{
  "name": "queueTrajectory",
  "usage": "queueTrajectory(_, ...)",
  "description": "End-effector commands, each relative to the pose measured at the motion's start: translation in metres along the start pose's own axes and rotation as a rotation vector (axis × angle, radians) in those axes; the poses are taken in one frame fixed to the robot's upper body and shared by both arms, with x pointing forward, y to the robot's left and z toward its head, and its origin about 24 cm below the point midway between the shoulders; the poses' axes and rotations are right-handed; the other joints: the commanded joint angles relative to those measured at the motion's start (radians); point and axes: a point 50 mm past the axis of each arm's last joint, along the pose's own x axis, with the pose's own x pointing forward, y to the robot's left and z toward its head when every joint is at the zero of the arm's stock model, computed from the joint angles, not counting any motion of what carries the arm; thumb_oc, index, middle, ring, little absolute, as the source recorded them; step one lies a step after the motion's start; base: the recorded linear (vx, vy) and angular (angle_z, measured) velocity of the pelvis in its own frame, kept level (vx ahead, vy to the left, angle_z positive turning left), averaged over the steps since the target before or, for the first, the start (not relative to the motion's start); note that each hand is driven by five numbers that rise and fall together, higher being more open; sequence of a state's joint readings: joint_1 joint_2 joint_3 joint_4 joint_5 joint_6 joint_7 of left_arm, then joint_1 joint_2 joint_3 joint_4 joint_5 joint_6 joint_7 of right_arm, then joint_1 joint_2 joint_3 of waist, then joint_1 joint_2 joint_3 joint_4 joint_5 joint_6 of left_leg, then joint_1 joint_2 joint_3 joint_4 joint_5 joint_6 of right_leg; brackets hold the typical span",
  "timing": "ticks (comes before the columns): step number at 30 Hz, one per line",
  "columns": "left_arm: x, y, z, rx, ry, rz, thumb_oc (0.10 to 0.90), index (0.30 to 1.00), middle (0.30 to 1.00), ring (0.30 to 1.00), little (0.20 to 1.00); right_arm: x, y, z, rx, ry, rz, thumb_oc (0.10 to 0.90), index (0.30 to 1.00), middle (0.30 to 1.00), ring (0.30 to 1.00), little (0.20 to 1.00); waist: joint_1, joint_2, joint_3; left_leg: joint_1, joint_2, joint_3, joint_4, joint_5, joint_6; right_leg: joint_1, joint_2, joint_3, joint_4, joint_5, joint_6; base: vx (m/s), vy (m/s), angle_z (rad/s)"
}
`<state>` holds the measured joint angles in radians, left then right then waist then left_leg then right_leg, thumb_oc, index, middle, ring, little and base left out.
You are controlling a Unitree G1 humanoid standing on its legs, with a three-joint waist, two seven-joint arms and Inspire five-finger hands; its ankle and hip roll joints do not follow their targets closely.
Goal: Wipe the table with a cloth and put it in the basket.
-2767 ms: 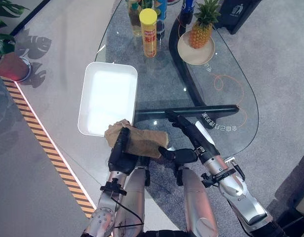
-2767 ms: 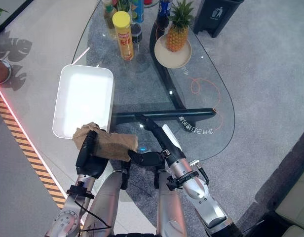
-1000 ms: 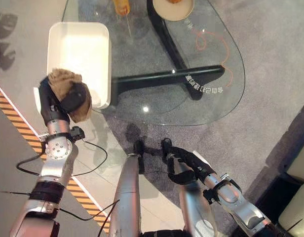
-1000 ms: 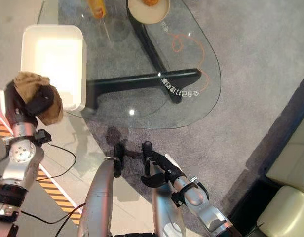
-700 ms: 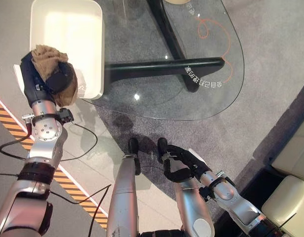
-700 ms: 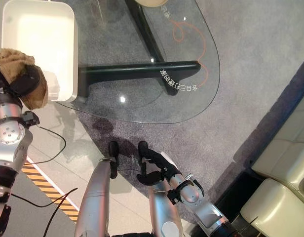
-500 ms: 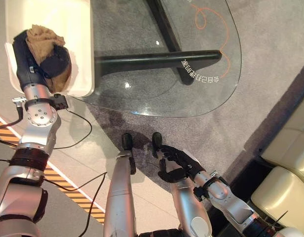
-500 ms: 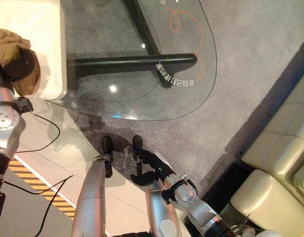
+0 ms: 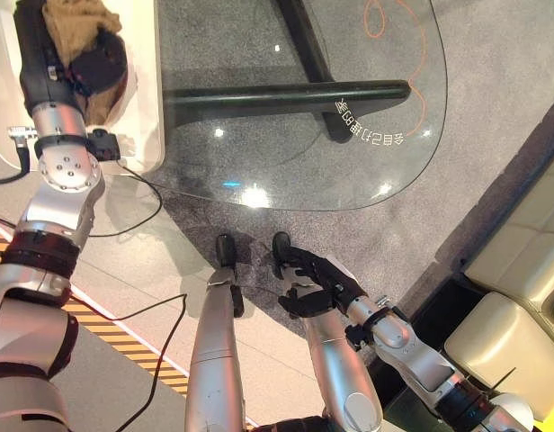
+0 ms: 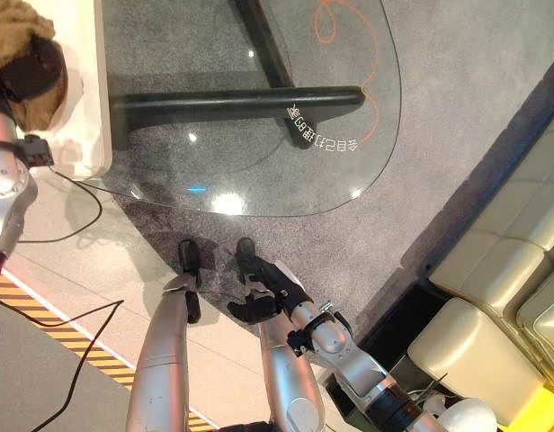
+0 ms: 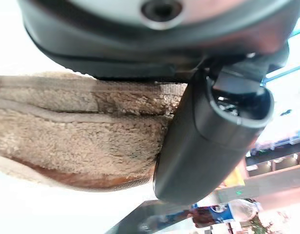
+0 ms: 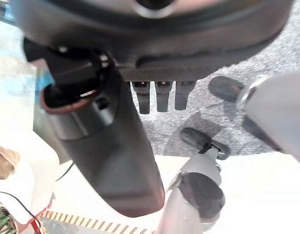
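A rounded clear glass tabletop with an orange curl printed at 1 o'clock sits on a black crossed base. Grey carpet lies beneath (pale tiles and a yellow-black striped floor strip at 8 o'clock). Cream cushioned seats stand at 4 o'clock.

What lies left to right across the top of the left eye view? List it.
Left hand shut on the brown cloth over the white basket → glass table with its black base bar → grey carpet.
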<state>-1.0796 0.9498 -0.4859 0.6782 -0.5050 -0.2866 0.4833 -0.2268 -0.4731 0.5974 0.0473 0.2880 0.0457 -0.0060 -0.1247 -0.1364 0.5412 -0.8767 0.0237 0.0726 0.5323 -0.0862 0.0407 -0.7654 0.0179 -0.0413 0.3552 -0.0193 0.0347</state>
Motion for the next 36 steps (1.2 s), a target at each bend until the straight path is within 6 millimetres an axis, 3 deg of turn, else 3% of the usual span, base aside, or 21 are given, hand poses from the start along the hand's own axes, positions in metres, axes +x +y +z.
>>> queueTrajectory(1, 0.028, 0.037, 0.055, -0.009, -0.185, 0.185, 0.1, 0.3, 0.3, 0.3, 0.2, -0.002, 0.002, 0.013, 0.054, -0.072, 0.014, 0.8, 0.9, 0.9, 0.9, 0.9, 0.017, -0.007, -0.021, 0.048, -0.043, 0.032, -0.02, -0.076, 0.06, 0.019, -0.047, 0.019, -0.089, 0.126, 0.075, -0.02, 0.075, 0.0)
queueTrajectory(6, 0.031, 0.052, 0.028, -0.011, -0.012, 0.273, 0.1, 0.3, 0.3, 0.3, 0.2, -0.001, -0.006, 0.012, 0.036, -0.064, -0.001, 0.8, 0.9, 0.9, 0.9, 0.9, 0.002, -0.004, -0.021, 0.035, -0.046, 0.03, -0.032, -0.071, 0.052, -0.028, -0.051, 0.02, -0.083, 0.141, 0.075, -0.01, 0.06, -0.07)
queueTrajectory(10, 0.029, 0.052, 0.016, -0.038, 0.052, 0.298, 0.1, 0.3, 0.3, 0.3, 0.2, 0.0, -0.009, 0.015, 0.024, -0.069, -0.005, 0.8, 0.9, 0.9, 0.9, 0.9, -0.009, -0.002, -0.021, 0.025, -0.045, 0.038, -0.044, -0.064, 0.051, -0.059, -0.048, 0.019, -0.075, 0.147, 0.072, -0.03, 0.065, -0.02)
queueTrajectory(11, 0.028, 0.051, 0.011, -0.049, 0.083, 0.308, 0.306, 0.476, 0.476, 0.476, 0.406, 0.0, -0.011, 0.016, 0.016, -0.069, -0.004, 0.8, 0.9, 0.9, 0.9, 0.9, -0.015, 0.0, -0.021, 0.022, -0.045, 0.043, -0.047, -0.063, 0.05, -0.073, -0.045, 0.02, -0.069, 0.148, 0.069, -0.03, 0.074, -0.03)
queueTrajectory(12, 0.028, 0.051, 0.009, -0.062, 0.103, 0.315, 0.366, 0.528, 0.528, 0.528, 0.466, 0.0, -0.012, 0.016, 0.011, -0.069, -0.004, 0.8, 0.9, 0.9, 0.9, 0.9, -0.018, 0.002, -0.021, 0.019, -0.044, 0.046, -0.048, -0.062, 0.05, -0.082, -0.044, 0.021, -0.063, 0.148, 0.069, -0.03, 0.072, -0.02)
queueTrajectory(13, 0.028, 0.051, 0.007, -0.068, 0.117, 0.317, 0.366, 0.528, 0.528, 0.528, 0.466, 0.0, -0.012, 0.016, 0.009, -0.069, -0.005, 0.8, 0.9, 0.9, 0.9, 0.9, -0.02, 0.003, -0.021, 0.019, -0.044, 0.048, -0.049, -0.061, 0.05, -0.086, -0.043, 0.021, -0.061, 0.148, 0.068, -0.02, 0.055, -0.01)
queueTrajectory(14, 0.027, 0.05, 0.002, -0.079, 0.156, 0.32, 0.6, 0.728, 0.728, 0.728, 0.7, 0.001, -0.013, 0.015, 0.005, -0.068, -0.01, 0.8, 0.9, 0.9, 0.9, 0.9, -0.024, 0.006, -0.021, 0.017, -0.046, 0.051, -0.05, -0.059, 0.049, -0.096, -0.041, 0.021, -0.054, 0.149, 0.066, -0.01, 0.034, -0.01)
queueTrajectory(15, 0.027, 0.05, 0.002, -0.079, 0.156, 0.32, 0.644, 0.766, 0.766, 0.766, 0.744, 0.001, -0.013, 0.015, 0.005, -0.068, -0.01, 0.8, 0.9, 0.9, 0.9, 0.9, -0.024, 0.006, -0.021, 0.017, -0.046, 0.051, -0.05, -0.059, 0.049, -0.096, -0.041, 0.021, -0.053, 0.149, 0.066, -0.02, 0.048, -0.02)
queueTrajectory(16, 0.027, 0.05, -0.003, -0.088, 0.19, 0.319, 0.8, 0.9, 0.9, 0.9, 0.9, 0.001, -0.016, 0.015, 0.002, -0.064, -0.017, 0.8, 0.9, 0.9, 0.9, 0.9, -0.028, 0.009, -0.021, 0.019, -0.048, 0.052, -0.053, -0.056, 0.049, -0.101, -0.039, 0.022, -0.049, 0.149, 0.064, -0.02, 0.043, -0.01)
queueTrajectory(23, 0.021, 0.044, -0.016, -0.15, 0.247, 0.29, 0.8, 0.9, 0.9, 0.9, 0.9, -0.001, -0.02, 0.015, -0.019, -0.057, -0.032, 0.8, 0.9, 0.9, 0.9, 0.9, -0.036, 0.025, -0.021, 0.024, -0.056, 0.061, -0.066, -0.042, 0.046, -0.118, -0.031, 0.024, -0.031, 0.143, 0.051, 0.0, 0.013, 0.0)
queueTrajectory(36, 0.01, 0.033, -0.016, -0.173, 0.154, 0.215, 0.8, 0.9, 0.9, 0.9, 0.9, -0.011, -0.022, 0.012, -0.036, -0.041, -0.049, 0.8, 0.9, 0.9, 0.9, 0.9, -0.022, 0.064, -0.021, 0.06, -0.072, 0.056, -0.083, -0.025, 0.045, -0.097, -0.028, 0.025, -0.013, 0.113, 0.029, 0.01, 0.012, 0.03)
